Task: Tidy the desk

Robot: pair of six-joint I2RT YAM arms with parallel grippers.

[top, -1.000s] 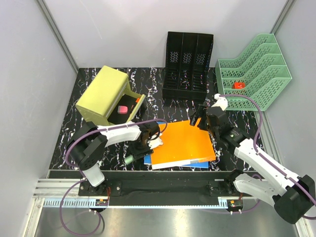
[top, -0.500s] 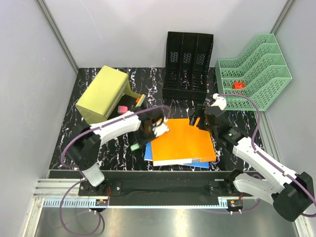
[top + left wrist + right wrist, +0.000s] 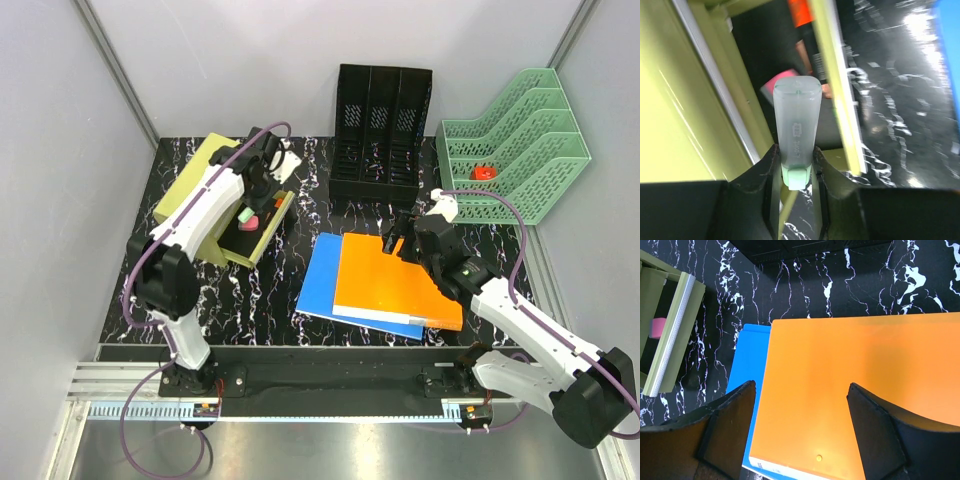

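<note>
The desk is a black tabletop with white veins. My left gripper is shut on a pale green highlighter and holds it above the open drawer of a yellow-green box. In the left wrist view the gripper looks into that drawer, where a pink eraser lies. My right gripper is open and empty, hovering over the far edge of an orange folder. The orange folder lies on a blue folder. In the right wrist view the fingers straddle the orange folder.
A black mesh file holder stands at the back middle. A mint green tiered tray at the back right holds a small red object. An orange item lies deeper in the drawer. Grey walls close in the desk.
My left arm has swung from beside the folders to the back left drawer box, carrying the highlighter. The orange folder has slid right, baring more of the blue one. The right gripper barely moved.
</note>
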